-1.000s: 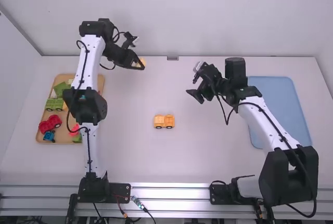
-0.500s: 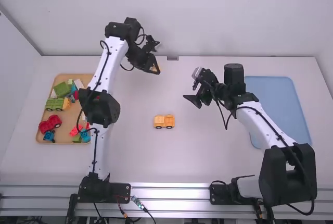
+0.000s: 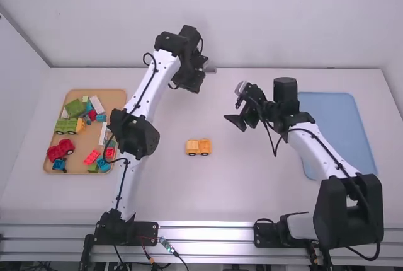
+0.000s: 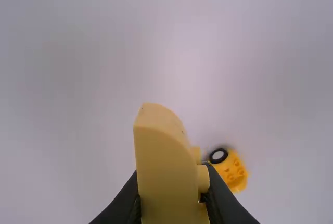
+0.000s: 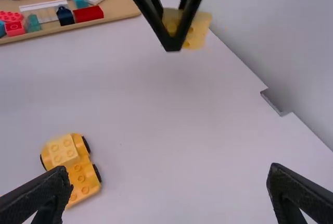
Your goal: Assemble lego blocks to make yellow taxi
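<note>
Seeing open room on all sides of the yellow wheeled vehicle (image 3: 198, 147), which stands upright on its wheels near the middle of the desk (image 3: 264, 189). Finding the wooden tray (image 3: 115, 99) with mixed blocks beside the left edge, and the light-blue board (image 3: 334, 126) beside the right edge, with broad free surface between the vehicle and each of them. Noticing less room at the far edge: there, close to its middle, is a small metal plate (image 3: 209, 70).

Seeing the left gripper (image 3: 192, 80) just beside this plate in the high view, above the desk, clenched firmly on a pale yellow curved brick (image 4: 166, 172). Finding the vehicle well apart from it, toward the near edge.

Seeing the right gripper (image 3: 231, 111) released, its two fingers wide apart and holding nothing. Finding the vehicle nearer to the near edge than this gripper, and more to the left; not touching either gripper.
</note>
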You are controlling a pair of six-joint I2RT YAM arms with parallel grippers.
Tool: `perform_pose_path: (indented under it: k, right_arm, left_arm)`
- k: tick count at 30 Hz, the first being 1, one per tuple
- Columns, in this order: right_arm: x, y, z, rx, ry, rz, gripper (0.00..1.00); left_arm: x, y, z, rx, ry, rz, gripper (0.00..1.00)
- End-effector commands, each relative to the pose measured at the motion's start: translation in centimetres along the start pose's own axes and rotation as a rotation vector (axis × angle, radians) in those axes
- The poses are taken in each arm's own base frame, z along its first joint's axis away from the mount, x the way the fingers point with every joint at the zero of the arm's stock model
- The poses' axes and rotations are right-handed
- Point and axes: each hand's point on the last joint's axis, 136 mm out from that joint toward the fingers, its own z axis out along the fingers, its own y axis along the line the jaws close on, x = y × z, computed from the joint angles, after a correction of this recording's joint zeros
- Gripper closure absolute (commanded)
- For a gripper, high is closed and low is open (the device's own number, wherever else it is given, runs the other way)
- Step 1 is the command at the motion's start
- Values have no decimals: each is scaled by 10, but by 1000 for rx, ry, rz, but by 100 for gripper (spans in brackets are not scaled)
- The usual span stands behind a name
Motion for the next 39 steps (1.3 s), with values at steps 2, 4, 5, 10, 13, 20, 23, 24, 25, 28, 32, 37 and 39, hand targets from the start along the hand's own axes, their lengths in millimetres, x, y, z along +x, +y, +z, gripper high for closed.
perform_pose_path:
  k: [2, 4, 5, 10, 13, 20, 23, 24, 25, 28, 32, 37, 39]
  right_arm:
    - [1, -3, -7, 9, -10, 13, 1]
    - [2, -7, -9, 19, -9, 15, 1]
    - [2, -7, -9, 20, -10, 16, 1]
    - [1, -7, -10, 21, -11, 14, 1]
    - [0, -6, -9, 17, -12, 12, 1]
    - [0, 0, -5, 4, -7, 8, 1]
    - [-1, -1, -6, 5, -8, 9, 1]
    - [-1, -1, -6, 4, -9, 8, 1]
    - [-1, -1, -6, 4, -9, 7, 1]
    - [-1, 0, -6, 4, -9, 1, 1]
    - [-4, 3, -3, -6, -15, -10, 1]
    - [-6, 16, 3, -44, -9, -95, 1]
    - [-7, 22, 6, -61, -9, -127, 1]
  left_arm:
    - [-1, 9, -27, -60, -48, -48, 98]
    - [-2, 10, -23, -106, -45, -50, 98]
    - [-3, 18, -24, -183, -53, -80, 98]
    - [-5, 35, -40, -410, -88, -135, 98]
    - [-10, 49, -42, -517, -110, -130, 98]
    - [-13, 75, 3, -499, -96, -97, 98]
    - [-1, 89, 19, -516, -115, -122, 98]
    - [1, 87, 19, -508, -132, -110, 98]
    - [1, 85, 18, -500, -146, -99, 98]
    - [15, 62, -1, -413, -237, -53, 98]
    - [34, 42, -16, -296, -317, -70, 98]
    - [78, 2, -25, -102, -289, -74, 98]
    - [89, -12, -24, -22, -265, -73, 98]
